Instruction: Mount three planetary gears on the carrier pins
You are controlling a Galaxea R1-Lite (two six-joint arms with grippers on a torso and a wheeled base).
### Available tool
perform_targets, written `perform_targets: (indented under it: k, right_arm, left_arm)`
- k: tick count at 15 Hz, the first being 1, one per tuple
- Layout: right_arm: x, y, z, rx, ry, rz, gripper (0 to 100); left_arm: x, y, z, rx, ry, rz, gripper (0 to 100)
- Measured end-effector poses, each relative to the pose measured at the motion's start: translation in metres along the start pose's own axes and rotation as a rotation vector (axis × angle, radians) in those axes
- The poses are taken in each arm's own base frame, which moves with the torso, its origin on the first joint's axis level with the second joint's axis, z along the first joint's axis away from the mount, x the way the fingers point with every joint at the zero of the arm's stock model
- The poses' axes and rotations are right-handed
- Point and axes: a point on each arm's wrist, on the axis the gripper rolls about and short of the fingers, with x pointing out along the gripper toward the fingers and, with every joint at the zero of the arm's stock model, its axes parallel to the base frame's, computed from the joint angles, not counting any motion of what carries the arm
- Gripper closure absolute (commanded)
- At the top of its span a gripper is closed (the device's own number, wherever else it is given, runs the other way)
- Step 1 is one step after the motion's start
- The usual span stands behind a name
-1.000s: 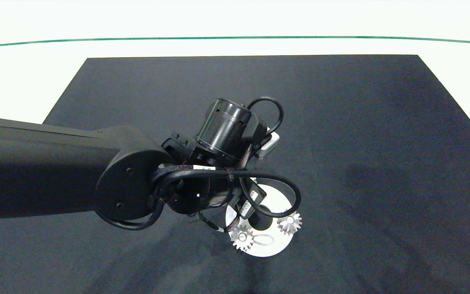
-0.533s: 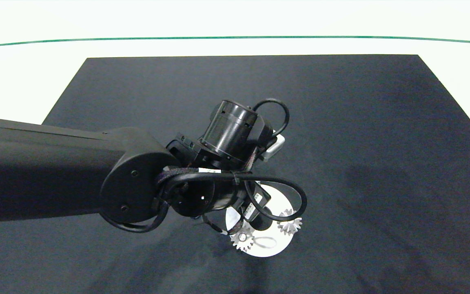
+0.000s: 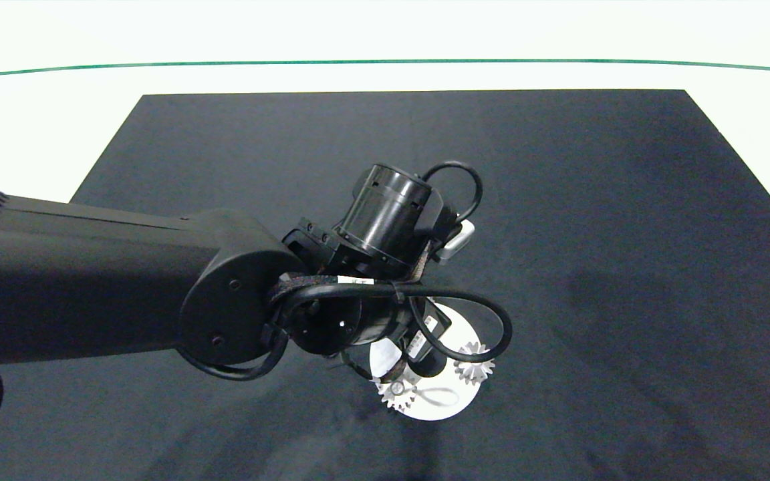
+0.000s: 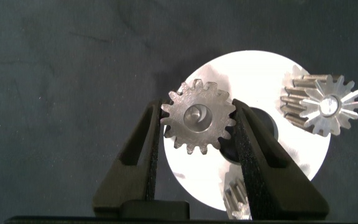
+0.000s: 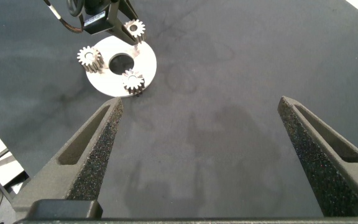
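Since a second ago, the left gripper (image 4: pixel 197 124) has shifted right, fingers clamping a small silver spur gear (image 4: pixel 199 118) above the flat white disc (image 4: pixel 260 81); right gripper (image 5: pixel 207 134) wide open.

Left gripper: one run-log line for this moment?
left gripper: shut on third gear, over white disc | two gears on disc | right gripper: open, away, idle

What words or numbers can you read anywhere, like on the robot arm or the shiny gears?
No text can be read.
White tags on the left arm's cable and wrist: print too small to read.
The planetary gears, white disc and black mat: no writing visible.
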Motion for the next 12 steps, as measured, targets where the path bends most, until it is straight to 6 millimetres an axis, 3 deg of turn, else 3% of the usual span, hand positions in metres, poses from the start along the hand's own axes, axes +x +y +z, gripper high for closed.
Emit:
perform_targets:
  k: [7,8,12]
  right_arm:
    - [0.0,0.0001,-0.0001,-0.001,0.001,0.001,0]
    - [0.0,0.0001,-0.0001,-0.004,0.001,0.001,0]
    - [0.0,0.0,0.0,-0.008,0.0,0.0,0]
  left_arm:
    - [0.0046,0.0014,-0.004,-0.002,0.021,0.004,96]
    - [0.0038,0.0017,-0.0041,-0.004,0.021,0.004,0]
    - [0.0021,0.0017,-0.0038,-0.008,0.017,0.004,0]
